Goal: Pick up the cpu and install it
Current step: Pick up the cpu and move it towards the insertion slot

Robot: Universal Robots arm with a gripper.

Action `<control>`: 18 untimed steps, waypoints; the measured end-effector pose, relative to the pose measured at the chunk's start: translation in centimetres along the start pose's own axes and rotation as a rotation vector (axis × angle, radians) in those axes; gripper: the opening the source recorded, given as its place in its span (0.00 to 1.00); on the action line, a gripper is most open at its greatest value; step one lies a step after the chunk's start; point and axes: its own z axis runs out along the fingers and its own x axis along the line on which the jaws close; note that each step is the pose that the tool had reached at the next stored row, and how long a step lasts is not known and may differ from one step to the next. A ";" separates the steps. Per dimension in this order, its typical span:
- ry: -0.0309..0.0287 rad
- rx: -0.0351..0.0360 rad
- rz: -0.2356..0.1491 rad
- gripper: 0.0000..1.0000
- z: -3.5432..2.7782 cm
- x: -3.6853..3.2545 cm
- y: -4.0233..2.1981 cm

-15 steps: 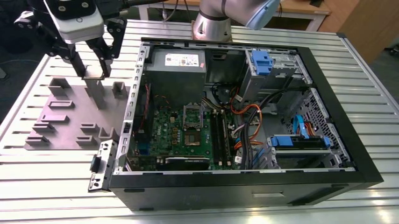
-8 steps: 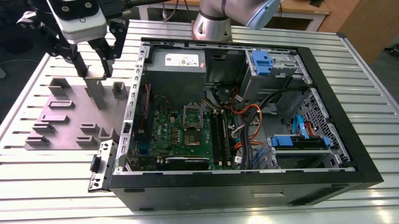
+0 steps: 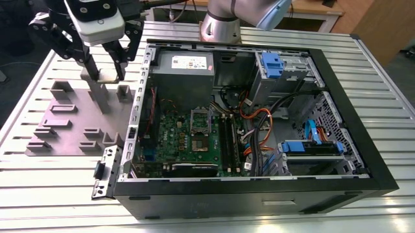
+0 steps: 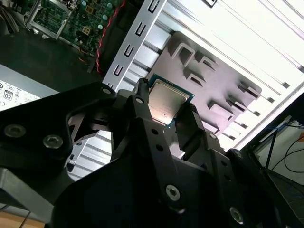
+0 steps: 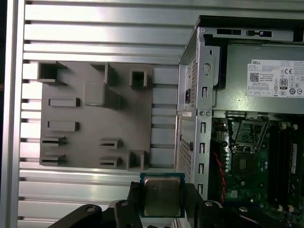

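1. Two fingers (image 5: 190, 202) of the gripper (image 3: 105, 73) are pinched in on the cpu (image 5: 161, 195), one on each opposite edge. The opening is only as wide as the chip, and nothing else is in the grasp.
2. Gripping by the edges looks deliberate to me. It leaves the metal top facing out in both wrist views and keeps the fingers off the flat faces.
3. The chip sits level between the fingers, not cocked to one side, which I'd guess matters for a flat drop-in later.
4. In the exterior view the gripper hangs over the grey fixture plate (image 3: 65, 131), at its far end, with the chip above the raised blocks and not resting on them.
5. That plate lies on the slatted table (image 3: 52, 187) just beside the open computer case (image 3: 259, 196), so parts sit close to where they're needed.
6. The socket (image 3: 199, 141) on the green motherboard (image 3: 170, 138) is inside the case, well apart from the gripper. Its metal bracket looks flipped up, so the socket seems ready. The install itself isn't done yet.
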 end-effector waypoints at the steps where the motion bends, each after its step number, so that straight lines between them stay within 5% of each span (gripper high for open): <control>1: 0.0000 0.0000 0.000 0.47 0.00 -0.16 -0.01; 7: 0.0000 0.0001 0.000 0.47 -0.01 -0.90 -0.04; 18: 0.0000 0.0000 0.000 0.47 -0.01 -0.93 -0.04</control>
